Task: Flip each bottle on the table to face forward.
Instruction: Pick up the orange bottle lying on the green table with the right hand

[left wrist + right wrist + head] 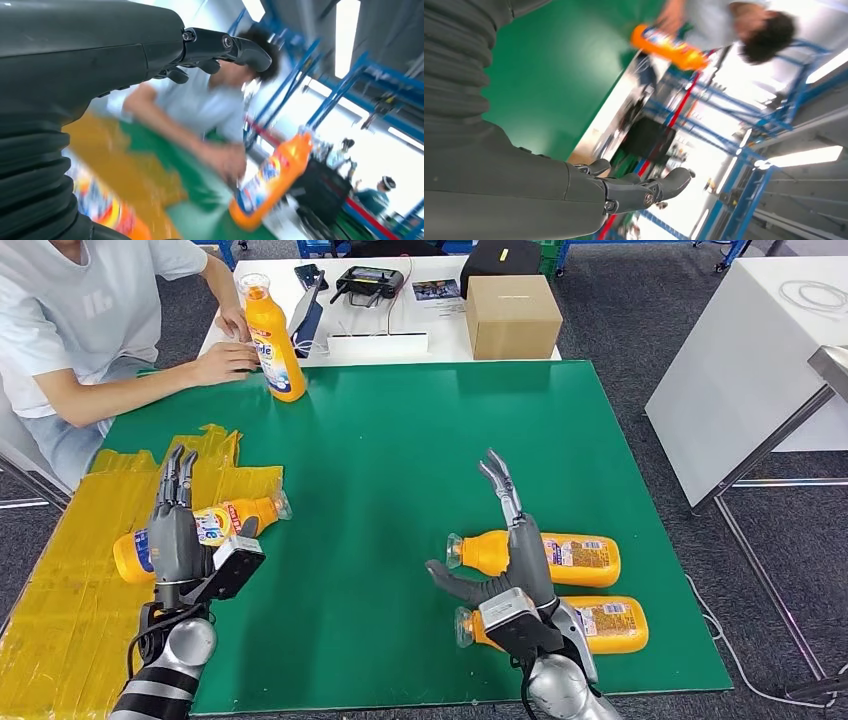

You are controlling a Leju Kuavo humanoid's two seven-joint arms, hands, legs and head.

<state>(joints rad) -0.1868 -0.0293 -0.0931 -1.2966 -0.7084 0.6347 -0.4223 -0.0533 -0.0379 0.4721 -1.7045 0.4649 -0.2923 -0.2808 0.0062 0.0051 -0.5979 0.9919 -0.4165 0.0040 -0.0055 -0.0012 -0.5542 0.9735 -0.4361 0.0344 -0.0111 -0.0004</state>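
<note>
- Left hand (176,530): fingers straight, close together, holding nothing, above orange plastic bottle on yellow tape patch (198,527) by green table's (400,450) left edge.
- Right hand (510,560): spread, empty, over two orange plastic bottles lying back-label up (560,558) near right front corner.
- Upright orange bottle (274,340) at far left edge, beside person's hand (225,362).
- Risks: round bottles rolling off near edge under a push; slipping from a loose hold mid-turn.

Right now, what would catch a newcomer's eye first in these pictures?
Orange bottles on the green table: two lying side by side near the open right hand, one lying on yellow tape by the open left hand. A seated person steadies an upright bottle at the far corner.
</note>
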